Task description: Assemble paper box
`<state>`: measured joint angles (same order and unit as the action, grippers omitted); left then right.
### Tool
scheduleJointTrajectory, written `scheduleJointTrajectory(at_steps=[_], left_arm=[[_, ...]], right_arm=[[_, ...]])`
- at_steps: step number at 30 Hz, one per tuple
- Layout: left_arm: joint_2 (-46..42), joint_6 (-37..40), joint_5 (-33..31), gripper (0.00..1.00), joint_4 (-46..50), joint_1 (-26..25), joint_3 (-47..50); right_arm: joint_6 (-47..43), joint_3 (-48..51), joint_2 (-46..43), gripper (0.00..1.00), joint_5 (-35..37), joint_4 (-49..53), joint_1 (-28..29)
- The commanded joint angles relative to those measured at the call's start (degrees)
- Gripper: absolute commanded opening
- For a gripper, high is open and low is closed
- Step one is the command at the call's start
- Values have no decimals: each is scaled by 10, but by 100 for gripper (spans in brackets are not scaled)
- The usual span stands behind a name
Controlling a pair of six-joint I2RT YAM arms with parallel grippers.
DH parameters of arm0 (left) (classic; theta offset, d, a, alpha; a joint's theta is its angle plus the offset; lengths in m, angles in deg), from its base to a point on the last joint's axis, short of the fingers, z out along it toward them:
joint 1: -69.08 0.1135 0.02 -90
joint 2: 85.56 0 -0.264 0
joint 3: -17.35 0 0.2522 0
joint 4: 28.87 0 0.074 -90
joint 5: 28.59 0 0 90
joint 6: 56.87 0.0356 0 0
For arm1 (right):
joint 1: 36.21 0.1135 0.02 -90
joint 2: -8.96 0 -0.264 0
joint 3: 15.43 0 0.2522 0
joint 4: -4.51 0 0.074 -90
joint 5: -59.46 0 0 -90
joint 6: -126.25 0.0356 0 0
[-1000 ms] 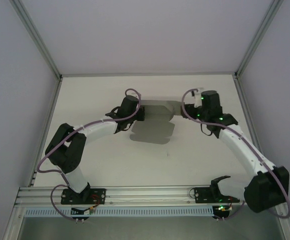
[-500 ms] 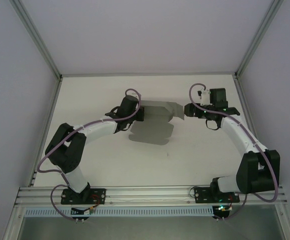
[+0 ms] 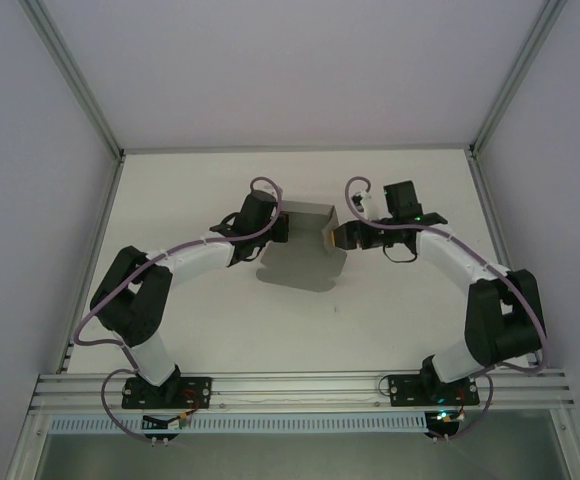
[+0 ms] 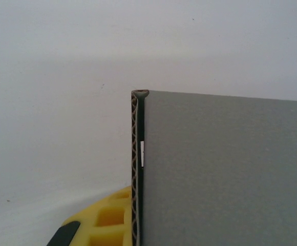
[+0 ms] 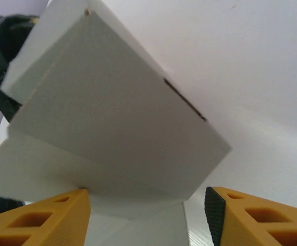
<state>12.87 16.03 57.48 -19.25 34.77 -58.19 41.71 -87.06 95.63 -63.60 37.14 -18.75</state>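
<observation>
Bright, even overhead light, soft shadows; wrist views blur close up, w/o glare.

White table (image 3: 220, 330), pale grey walls (image 3: 270, 70), aluminium corner posts (image 3: 70, 75), front rail (image 3: 300, 385)

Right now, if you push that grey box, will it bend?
Probably stiff: the paper box shows wavy corrugated layers at its edge. Its flaps likely swing at the folds, since one stands tilted up. Being thin sheet, it's probably light and may slide.

A robotics lab test cell: a bare white desk (image 3: 220, 330) boxed in by plain pale wall panels (image 3: 290, 70) on aluminium frame posts (image 3: 70, 75). A left arm (image 3: 195, 255) and a right arm (image 3: 470, 268) are bolted to a metal rail (image 3: 300, 390).
</observation>
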Motion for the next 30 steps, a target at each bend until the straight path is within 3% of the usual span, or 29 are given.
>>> scheduleJointTrajectory(at_steps=[1,11,17,22,30], left_arm=[[-12,-4,12,0,-1,-4,-21],[-16,11,29,0,12,-3,-24],[-1,24,51,0,18,-6,-37],[10,30,39,0,32,-16,-54],[10,35,31,0,34,-28,-68]], right_arm=[[-14,-21,5,60,33,-30,18],[-80,-17,-9,63,269,-73,61],[-93,-18,21,61,228,-142,68],[-88,-21,43,37,291,-192,87],[-48,-15,67,16,422,-252,120]])
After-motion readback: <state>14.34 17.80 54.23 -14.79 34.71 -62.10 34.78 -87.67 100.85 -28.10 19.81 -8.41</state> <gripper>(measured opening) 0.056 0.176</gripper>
